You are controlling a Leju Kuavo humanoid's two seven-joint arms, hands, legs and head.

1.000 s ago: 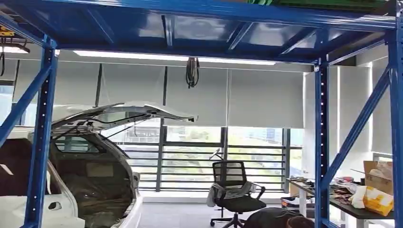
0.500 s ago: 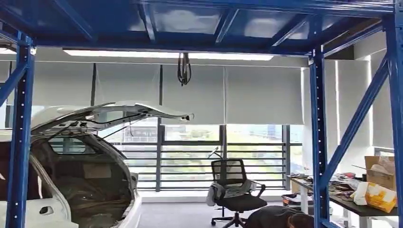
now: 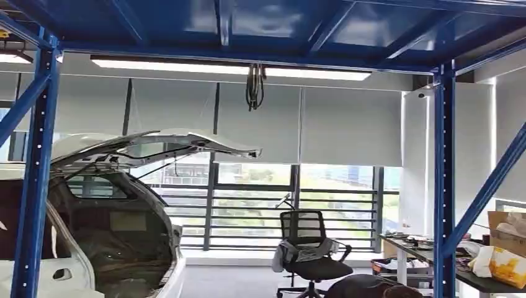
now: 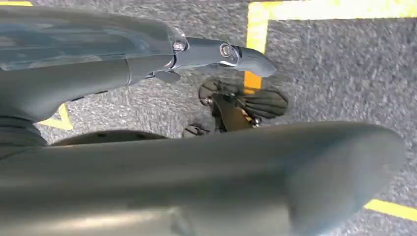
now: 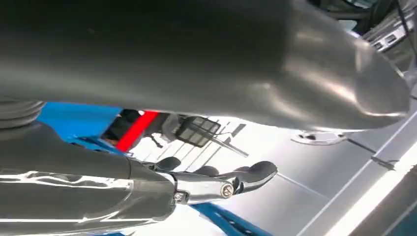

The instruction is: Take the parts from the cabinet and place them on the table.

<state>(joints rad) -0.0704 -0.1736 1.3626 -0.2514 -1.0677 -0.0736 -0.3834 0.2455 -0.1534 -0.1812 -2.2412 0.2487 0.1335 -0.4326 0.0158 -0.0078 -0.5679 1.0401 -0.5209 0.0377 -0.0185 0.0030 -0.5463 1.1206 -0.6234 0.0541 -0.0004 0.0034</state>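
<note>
On my left hand point(image 4: 231, 73) the fingers point(image 4: 246, 55) stretch out loosely over grey carpet with yellow floor tape point(image 4: 256, 29), and nothing sits in them. On my right hand point(image 5: 216, 184) the fingers point(image 5: 255, 174) also lie apart and empty, with pale ceiling panels beyond them. Looking out from the head camera, I see the blue rack point(image 3: 444, 180) framing the room, a white car point(image 3: 93, 223) with its hatch up, an office chair point(image 3: 307, 251), and a cluttered counter point(image 3: 477, 279) at the right edge. I cannot find the parts or the shelf that holds them, so I cannot tell where they are. Their weight, stiffness and slipperiness are unknown to me, as is the place to take hold. I judge I should look lower first.
</note>
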